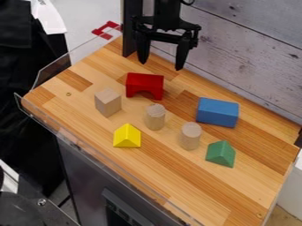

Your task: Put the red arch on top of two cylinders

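Above the back of the wooden table, my gripper (160, 64) hangs open, its two fingers spread wide with nothing between them. The red arch (144, 85) stands upright on the table just below and slightly left of the gripper, its curved opening at the bottom. In front of the arch is one upright wooden cylinder (155, 117). A second upright cylinder (190, 136) stands to the right and nearer the front, with a gap between the two. Both cylinder tops are bare.
A plain wooden block (108, 102) stands left of the cylinders, and a yellow triangular block (127, 136) lies in front. On the right are a blue block (217, 112) and a green triangular block (220, 153). A clear rim (82, 52) edges the table (194, 190); a grey wall stands behind.
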Robot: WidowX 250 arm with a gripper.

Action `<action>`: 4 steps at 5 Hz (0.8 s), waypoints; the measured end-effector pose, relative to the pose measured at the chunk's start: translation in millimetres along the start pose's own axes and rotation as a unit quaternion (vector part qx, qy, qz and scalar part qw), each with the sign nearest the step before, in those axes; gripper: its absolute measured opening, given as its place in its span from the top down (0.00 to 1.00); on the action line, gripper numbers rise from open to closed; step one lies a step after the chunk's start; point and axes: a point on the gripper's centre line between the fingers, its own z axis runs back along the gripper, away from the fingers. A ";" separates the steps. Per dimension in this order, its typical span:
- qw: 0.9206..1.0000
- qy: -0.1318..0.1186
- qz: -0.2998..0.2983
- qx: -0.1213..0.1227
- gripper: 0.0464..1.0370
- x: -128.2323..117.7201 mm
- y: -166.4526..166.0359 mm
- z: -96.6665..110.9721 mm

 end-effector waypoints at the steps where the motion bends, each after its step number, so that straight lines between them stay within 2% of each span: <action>1: 1.000 0.022 0.001 0.004 0.04 -3.3 1.5 -14.2; 2: 0.997 0.019 0.072 -0.012 0.04 -13.4 4.1 -27.8; 3: 0.989 0.002 0.143 -0.036 0.04 -14.8 5.5 -30.4; 4: 0.974 0.000 0.219 -0.054 0.04 -13.6 13.3 -35.2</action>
